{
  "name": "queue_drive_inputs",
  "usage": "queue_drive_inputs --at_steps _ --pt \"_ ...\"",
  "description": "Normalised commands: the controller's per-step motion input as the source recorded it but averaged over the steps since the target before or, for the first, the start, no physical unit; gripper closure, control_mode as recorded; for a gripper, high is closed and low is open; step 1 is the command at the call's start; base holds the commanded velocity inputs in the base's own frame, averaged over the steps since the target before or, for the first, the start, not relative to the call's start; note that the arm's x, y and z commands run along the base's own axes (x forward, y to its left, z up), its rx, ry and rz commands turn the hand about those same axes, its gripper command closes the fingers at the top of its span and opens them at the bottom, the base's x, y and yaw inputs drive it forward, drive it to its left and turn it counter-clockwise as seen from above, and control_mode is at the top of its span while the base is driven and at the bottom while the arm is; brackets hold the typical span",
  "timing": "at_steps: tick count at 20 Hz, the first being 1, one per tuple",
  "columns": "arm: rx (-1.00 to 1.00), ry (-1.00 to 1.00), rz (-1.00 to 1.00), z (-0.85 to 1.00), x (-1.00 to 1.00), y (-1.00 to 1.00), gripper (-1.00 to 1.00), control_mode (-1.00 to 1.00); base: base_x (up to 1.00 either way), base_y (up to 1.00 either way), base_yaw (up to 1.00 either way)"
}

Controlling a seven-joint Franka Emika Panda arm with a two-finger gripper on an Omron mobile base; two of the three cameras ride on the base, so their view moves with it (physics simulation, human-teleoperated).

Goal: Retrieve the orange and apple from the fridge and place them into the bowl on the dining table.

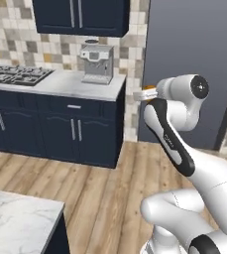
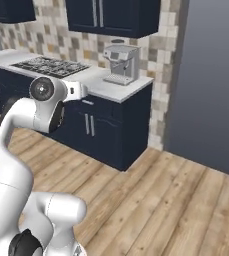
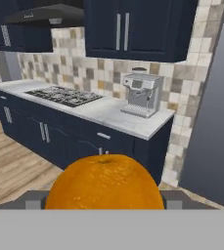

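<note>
Gripper [image 3: 105,205] is clamped on the orange [image 3: 105,183]: in the hand view the fruit fills the space between the 2 dark fingers [image 3: 33,201], stem dimple up, pads pressing its left and right sides. In the left base view a sliver of orange [image 1: 149,90] peeks out past the wrist at about counter height, so the fruit is carried in the air, not resting on anything. Hand points toward the navy wall counter [image 3: 108,122] with the coffee machine [image 3: 142,94] and the cooktop [image 3: 64,95]; a grey wall panel is just right of that counter, no fridge in view from here. A corner of the marble dining table [image 1: 21,218] shows at the lower left of the left base view; the bowl is not visible, so its spot on the table cannot be told. Judgement: orange retrieved, transport stage, apple not yet fetched, roughly a third done. Risks: round glossy fruit held only by 2 narrow pads, so a fast swing or a jolt from the base driving could roll it out and drop it on the wood floor [image 2: 176,210]. The arm is folded tight with the elbow high; turning toward the table could sweep the hand or the fruit into the counter edge. Bowl is out of sight, so a release done too early or off-centre would put the orange on the marble and it would roll away.
</note>
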Motion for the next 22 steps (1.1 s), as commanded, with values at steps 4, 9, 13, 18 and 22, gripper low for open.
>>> queue_drive_inputs --at_steps 4,9,13,18,22 --pt "0.0 0.0 0.0 0.0 0.0 0.0 1.0 1.0 -0.44 0.24 0.31" --pt "0.0 0.0 0.0 0.0 0.0 0.0 1.0 1.0 -0.4 0.24 0.3" --pt "0.0 0.0 0.0 0.0 0.0 0.0 1.0 1.0 -0.35 0.27 0.3" --pt "0.0 0.0 0.0 0.0 0.0 0.0 1.0 1.0 -0.39 0.46 0.26" --pt "0.0 0.0 0.0 0.0 0.0 0.0 1.0 1.0 -0.39 0.62 0.24"
